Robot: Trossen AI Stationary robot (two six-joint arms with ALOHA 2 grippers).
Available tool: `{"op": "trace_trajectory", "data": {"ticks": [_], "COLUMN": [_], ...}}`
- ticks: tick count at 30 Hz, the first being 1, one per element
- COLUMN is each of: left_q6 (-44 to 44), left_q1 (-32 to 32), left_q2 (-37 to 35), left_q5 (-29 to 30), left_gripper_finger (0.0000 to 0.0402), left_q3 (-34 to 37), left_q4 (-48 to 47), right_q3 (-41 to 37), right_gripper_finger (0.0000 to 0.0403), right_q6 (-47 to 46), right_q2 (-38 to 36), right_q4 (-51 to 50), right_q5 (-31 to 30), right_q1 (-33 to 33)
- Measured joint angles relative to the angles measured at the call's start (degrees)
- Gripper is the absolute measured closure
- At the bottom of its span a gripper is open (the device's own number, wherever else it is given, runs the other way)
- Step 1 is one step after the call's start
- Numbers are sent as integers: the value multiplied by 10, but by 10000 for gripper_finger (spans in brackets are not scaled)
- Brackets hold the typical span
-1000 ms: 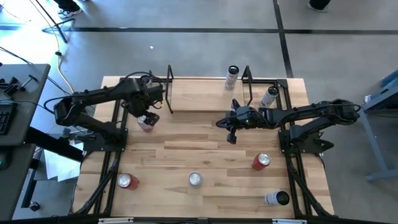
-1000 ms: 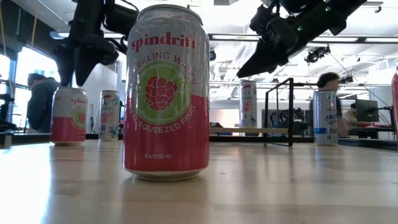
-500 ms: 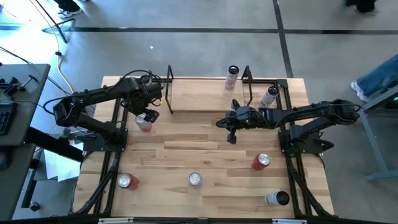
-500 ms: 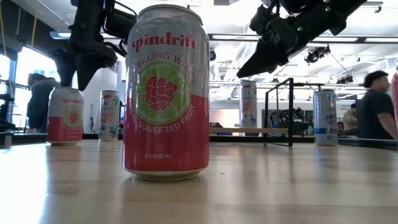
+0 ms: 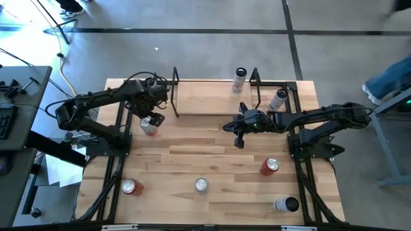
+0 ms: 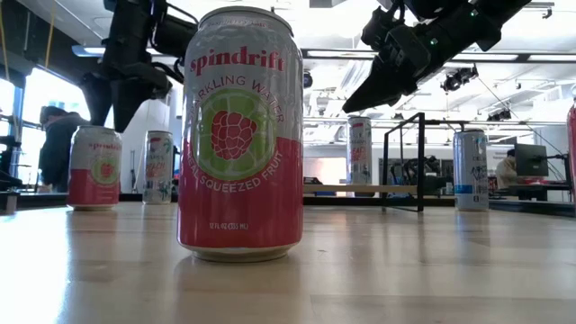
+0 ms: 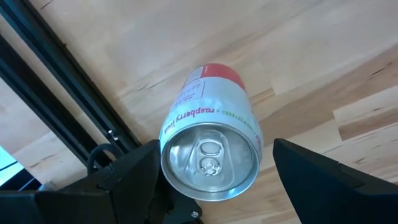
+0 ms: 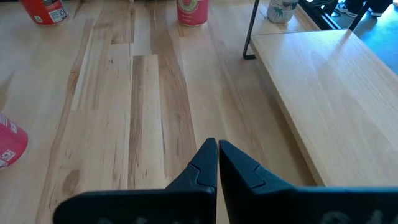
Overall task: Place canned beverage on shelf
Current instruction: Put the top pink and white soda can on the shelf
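A red-and-white can stands upright on the tabletop, left of the shelf; it also shows in the left wrist view and the low view. My left gripper is open just above it, pointing down, with one finger on either side of the can's top. I cannot tell whether a finger touches the can. The shelf is a light-wood board between two black end frames at the far middle. My right gripper is shut and empty above the table, near the shelf's right end.
A can stands at the shelf's far right end, and another stands just right of it. Several more cans stand near the front. Black rails run along both table sides.
My left gripper has barely moved above the can and stays open. My right gripper has kept still.
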State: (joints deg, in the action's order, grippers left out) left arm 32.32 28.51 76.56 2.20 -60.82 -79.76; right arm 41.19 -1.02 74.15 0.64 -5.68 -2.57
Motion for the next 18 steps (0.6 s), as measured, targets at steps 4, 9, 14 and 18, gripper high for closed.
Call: {"op": "trace_trajectory", "data": {"ticks": [4, 9, 14, 18], "left_q6": [6, 15, 10, 15], "left_q1": [0, 0, 0, 0], "left_q2": [0, 0, 0, 0], "left_q5": [1, 0, 0, 0], "left_gripper_finger": [99, 99, 99, 99], "left_q3": [0, 0, 0, 0], "left_q4": [-13, -17, -14, -12], "right_q3": [0, 0, 0, 0], "right_gripper_finger": [403, 403, 403, 403], "right_q6": [0, 0, 0, 0], "right_q2": [0, 0, 0, 0], "right_q4": [0, 0, 0, 0], "right_q5": [0, 0, 0, 1], "right_q1": [0, 0, 0, 0]}}
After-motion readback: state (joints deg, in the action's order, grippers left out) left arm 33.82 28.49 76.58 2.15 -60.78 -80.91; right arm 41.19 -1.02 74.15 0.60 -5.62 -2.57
